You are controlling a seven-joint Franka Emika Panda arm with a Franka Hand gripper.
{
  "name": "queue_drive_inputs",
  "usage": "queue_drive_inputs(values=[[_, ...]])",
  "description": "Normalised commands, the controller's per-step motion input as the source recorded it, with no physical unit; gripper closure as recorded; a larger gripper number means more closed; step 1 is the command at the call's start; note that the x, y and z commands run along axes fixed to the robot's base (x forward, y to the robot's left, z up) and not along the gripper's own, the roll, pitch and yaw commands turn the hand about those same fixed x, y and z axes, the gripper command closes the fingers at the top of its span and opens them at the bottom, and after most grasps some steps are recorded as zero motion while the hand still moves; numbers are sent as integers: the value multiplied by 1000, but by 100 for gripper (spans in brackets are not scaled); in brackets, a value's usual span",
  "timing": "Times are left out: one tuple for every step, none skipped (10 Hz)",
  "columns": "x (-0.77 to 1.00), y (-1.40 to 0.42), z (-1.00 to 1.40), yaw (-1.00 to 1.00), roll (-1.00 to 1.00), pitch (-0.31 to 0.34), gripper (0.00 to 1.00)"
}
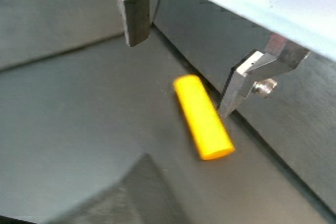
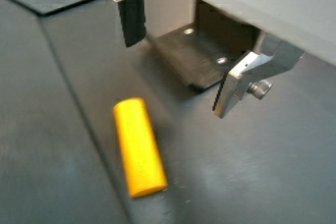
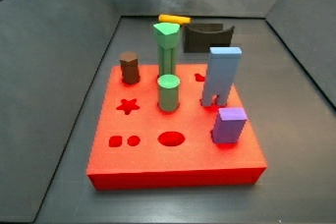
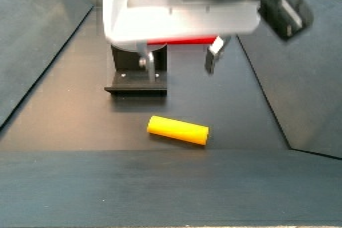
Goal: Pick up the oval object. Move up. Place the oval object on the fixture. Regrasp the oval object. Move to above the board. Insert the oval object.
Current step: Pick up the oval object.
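Oval object (image 4: 178, 130): yellow peg lying flat on the dark floor, free of any grip, in front of the fixture in a side view
Gripper (image 2: 178, 66): above the floor, jaws wide apart and empty, fingers (image 1: 134, 20) clear of the peg
Fixture (image 2: 199, 53): dark bracket, bare, near the peg
Board (image 3: 171, 144): red, apart from the peg, green, blue, purple and brown pegs standing in it

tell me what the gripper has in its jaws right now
Nothing: the gripper hangs open above the floor, and the oval object lies flat below it, untouched.
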Motion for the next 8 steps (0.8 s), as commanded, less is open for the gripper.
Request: queue_drive_inputs(values=[[37, 491, -346, 200, -399, -179, 0], [71, 429, -637, 134, -270, -79, 0], [189, 266, -646, 54, -136, 0, 0], [200, 20, -491, 11, -14, 4, 0], [129, 0, -457, 20, 0, 27, 0], [49, 111, -503, 0, 0, 4, 0], [29, 234, -606, 0, -74, -16, 0], [37, 277, -569, 46, -137, -60, 0]])
